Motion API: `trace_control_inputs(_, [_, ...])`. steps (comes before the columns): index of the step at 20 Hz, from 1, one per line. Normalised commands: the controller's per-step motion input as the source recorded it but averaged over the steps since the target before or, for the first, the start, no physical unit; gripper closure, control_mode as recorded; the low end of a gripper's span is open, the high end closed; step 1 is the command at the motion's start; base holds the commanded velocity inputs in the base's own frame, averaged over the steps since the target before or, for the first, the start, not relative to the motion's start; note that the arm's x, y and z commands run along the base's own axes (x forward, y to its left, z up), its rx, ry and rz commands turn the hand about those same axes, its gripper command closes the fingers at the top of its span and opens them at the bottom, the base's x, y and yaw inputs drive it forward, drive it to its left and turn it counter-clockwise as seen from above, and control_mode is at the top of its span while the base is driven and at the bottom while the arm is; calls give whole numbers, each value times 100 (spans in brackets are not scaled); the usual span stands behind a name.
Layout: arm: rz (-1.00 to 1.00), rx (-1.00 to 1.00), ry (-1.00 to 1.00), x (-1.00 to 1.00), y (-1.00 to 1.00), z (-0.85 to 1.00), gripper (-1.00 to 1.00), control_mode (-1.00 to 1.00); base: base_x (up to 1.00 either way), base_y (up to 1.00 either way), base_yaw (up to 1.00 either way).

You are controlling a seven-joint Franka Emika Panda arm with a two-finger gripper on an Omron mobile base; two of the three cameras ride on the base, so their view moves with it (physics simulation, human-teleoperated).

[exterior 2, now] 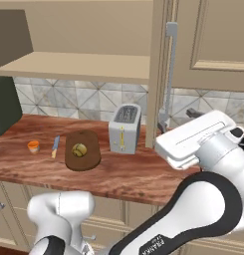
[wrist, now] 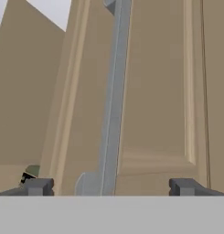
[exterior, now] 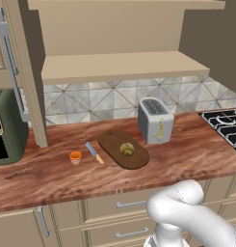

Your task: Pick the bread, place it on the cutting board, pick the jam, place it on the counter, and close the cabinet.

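Observation:
The olive-brown bread (exterior: 127,149) (exterior 2: 79,149) lies on the dark oval cutting board (exterior: 114,143) (exterior 2: 88,158). To the board's left, the small orange jam (exterior: 75,157) (exterior 2: 33,146) stands on the wood-grain counter (exterior: 52,178) (exterior 2: 133,174). The beige cabinet (exterior: 119,65) (exterior 2: 78,64) is open, and its inner shelf is bare. My gripper (wrist: 111,186) (exterior 2: 192,114) is open, held up at the right door's edge. The door's long grey bar handle (wrist: 114,105) (exterior 2: 171,74) runs between the two fingertips (wrist: 38,186), which stand wide apart.
A tan-handled knife (exterior: 94,152) (exterior 2: 55,146) lies between jam and board. A silver toaster (exterior: 155,119) (exterior 2: 124,128) stands right of the board. A green appliance (exterior: 6,128) sits at the far left, stove burners (exterior: 225,123) at the right. The left door (exterior: 23,72) stands open.

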Motion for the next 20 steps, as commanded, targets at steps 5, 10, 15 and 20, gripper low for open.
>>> trace_control_inputs(5, [13,0,0,0,0,0,-100,-100,0,0,0])
trace_control_inputs(10, [12,0,0,0,0,0,-100,-100,0,0,0])
trace_control_inputs(15, [11,0,0,0,0,0,-100,-100,0,0,0])
trace_control_inputs(20, [11,0,0,0,0,0,-100,-100,0,0,0])
